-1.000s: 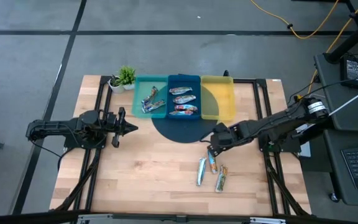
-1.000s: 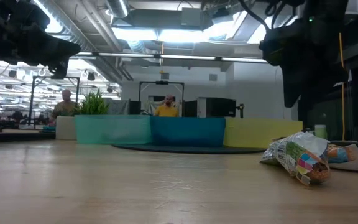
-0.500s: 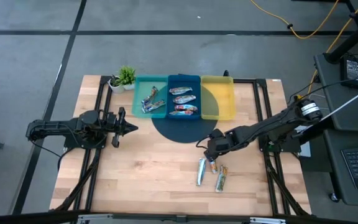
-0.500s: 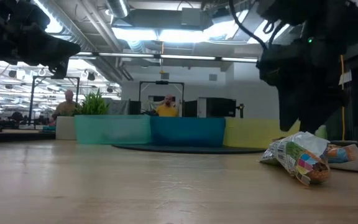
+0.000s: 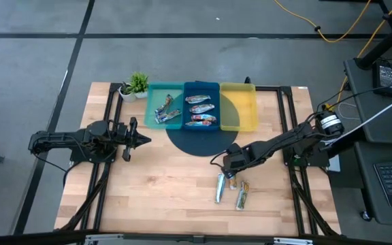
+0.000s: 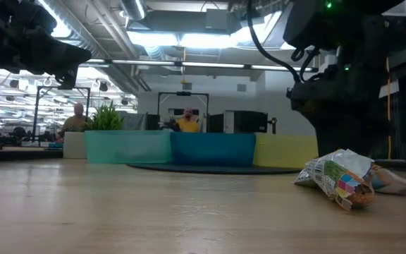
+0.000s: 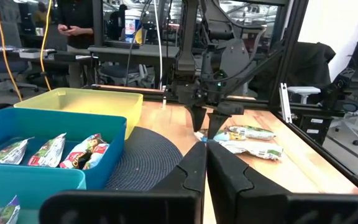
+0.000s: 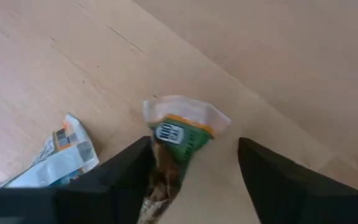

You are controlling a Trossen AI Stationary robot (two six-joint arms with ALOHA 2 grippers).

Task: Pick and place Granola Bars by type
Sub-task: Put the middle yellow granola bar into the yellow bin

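Granola bars in shiny wrappers lie in two groups around one blue tray (image 5: 201, 113). Inside the blue tray are four multicoloured bars (image 5: 201, 109), lying flat, roughly parallel, stacked one behind the other along its length. In the teal tray touching the blue tray's left side lie two blue-and-silver bars (image 5: 166, 109), at an angle to each other. On the bare wood well in front of the blue tray, toward its right, lie three loose bars close together: a silver bar (image 5: 220, 188), a green-and-orange bar (image 5: 241, 194), and a third bar (image 8: 176, 140) with a green end, lying between dark fingers.
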